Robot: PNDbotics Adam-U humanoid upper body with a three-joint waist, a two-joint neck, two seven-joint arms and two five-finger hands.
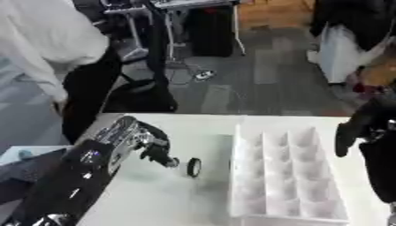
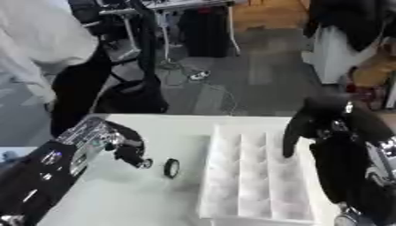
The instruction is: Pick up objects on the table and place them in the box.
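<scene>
White table [image 1: 154, 198] bears a small black ring [image 1: 193, 167] between curled, empty left hand [image 1: 154, 148] and box [image 1: 286, 176].

We look down from the robot's head through two side-by-side eyes, facing forward over the white table [image 1: 166, 194] to the floor beyond. Both views sit close above the work and share nearly everything: the white compartmented box [image 1: 286, 176], the table and the room behind. The right eye view shows more of the right side.
</scene>
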